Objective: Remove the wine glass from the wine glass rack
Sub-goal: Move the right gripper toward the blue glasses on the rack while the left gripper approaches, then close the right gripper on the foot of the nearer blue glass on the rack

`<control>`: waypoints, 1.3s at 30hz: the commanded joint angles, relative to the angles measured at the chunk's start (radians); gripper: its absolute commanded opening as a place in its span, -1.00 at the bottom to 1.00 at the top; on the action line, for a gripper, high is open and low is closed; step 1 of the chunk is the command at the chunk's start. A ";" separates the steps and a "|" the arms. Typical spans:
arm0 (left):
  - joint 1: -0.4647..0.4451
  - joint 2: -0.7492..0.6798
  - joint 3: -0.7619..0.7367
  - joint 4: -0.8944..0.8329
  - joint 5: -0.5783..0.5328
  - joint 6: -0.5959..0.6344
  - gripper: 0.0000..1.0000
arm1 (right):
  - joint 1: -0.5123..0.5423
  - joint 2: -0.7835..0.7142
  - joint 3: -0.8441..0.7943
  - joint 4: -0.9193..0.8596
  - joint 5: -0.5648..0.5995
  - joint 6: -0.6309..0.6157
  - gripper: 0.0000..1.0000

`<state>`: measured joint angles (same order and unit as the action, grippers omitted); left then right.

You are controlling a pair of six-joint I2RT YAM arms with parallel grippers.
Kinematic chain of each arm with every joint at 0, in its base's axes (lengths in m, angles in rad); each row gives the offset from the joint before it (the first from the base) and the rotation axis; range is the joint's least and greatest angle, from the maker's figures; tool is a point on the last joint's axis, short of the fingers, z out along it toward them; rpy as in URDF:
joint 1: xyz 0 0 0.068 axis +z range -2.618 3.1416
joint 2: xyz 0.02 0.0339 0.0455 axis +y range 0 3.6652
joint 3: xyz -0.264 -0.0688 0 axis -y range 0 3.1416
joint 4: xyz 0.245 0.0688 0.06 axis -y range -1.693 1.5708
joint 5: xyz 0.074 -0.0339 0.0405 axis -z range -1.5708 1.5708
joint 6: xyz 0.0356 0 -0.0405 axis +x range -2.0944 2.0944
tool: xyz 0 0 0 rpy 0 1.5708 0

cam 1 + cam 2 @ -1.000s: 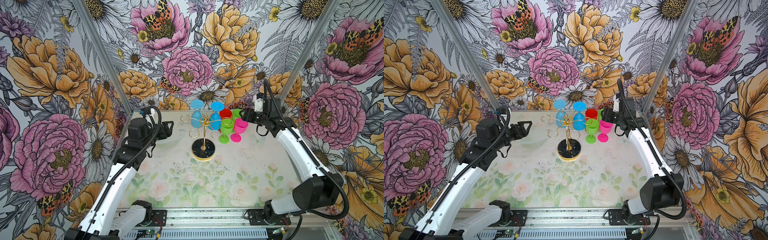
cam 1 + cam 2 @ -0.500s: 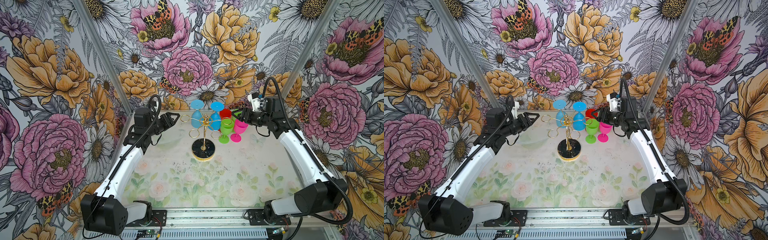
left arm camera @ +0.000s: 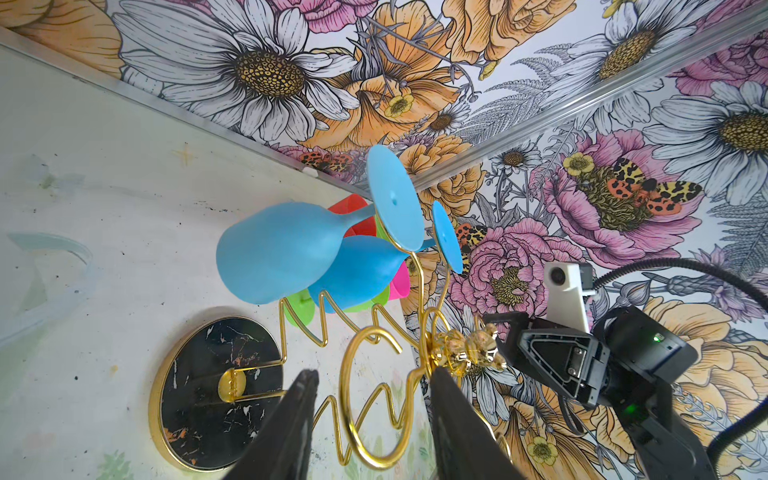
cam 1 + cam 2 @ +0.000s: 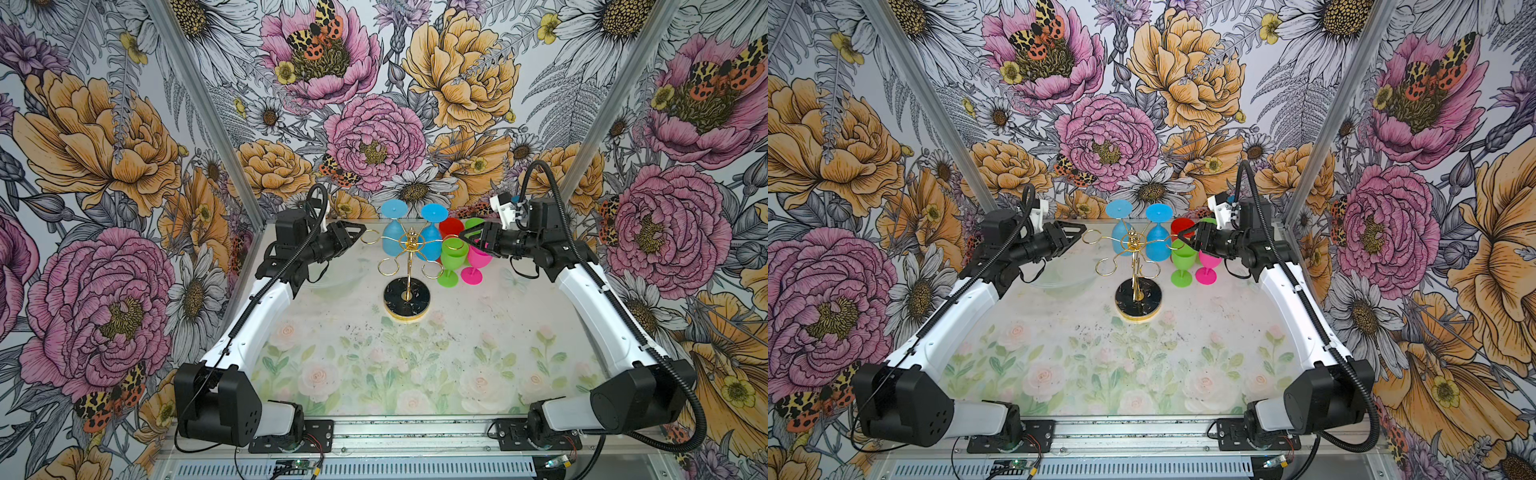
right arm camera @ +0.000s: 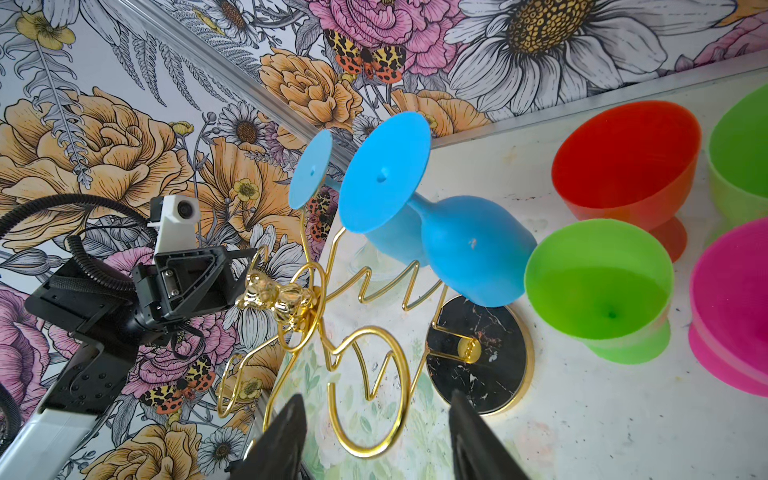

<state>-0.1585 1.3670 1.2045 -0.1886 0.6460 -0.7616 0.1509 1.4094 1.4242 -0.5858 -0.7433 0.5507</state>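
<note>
Near part of the table point(image 4: 374, 374): no change. The wine glass rack point(image 4: 406, 298) stood upright mid-table and had not shifted over the last second. The left hand point(image 4: 356, 230) had reached in to the rack's left side, and the right hand point(image 4: 467, 239) had edged in on the right. Both had narrowed but were part open and empty. In each wrist view only bare rack wire lay between the fingers, with no contact discernible. Farther back, the left blue wine glass point(image 4: 392, 244) and right blue wine glass point(image 4: 431, 246) hung upside down on the far arms, untouched. Judgement: the approach was nearly complete, but no glass was gripped. Each hand faced an empty arm, so a deeper reach would be needed.
</note>
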 commanded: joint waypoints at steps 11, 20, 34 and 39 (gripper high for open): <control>-0.025 0.034 0.043 0.023 0.057 -0.019 -0.40 | 0.042 0.023 -0.026 0.023 -0.027 0.010 -0.13; -0.026 0.034 0.036 0.022 0.068 -0.031 -0.67 | 0.041 0.052 -0.012 0.028 -0.016 0.018 -0.50; -0.021 -0.016 0.029 0.022 0.071 -0.068 -1.00 | 0.055 0.071 0.001 0.029 -0.037 0.025 -0.81; -0.012 -0.044 0.016 0.017 0.065 -0.074 -1.00 | 0.068 0.094 0.016 0.029 -0.042 0.025 -0.83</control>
<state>-0.1699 1.3758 1.2137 -0.2237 0.6735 -0.8635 0.1890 1.4677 1.4124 -0.5743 -0.7692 0.6064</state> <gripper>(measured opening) 0.081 0.100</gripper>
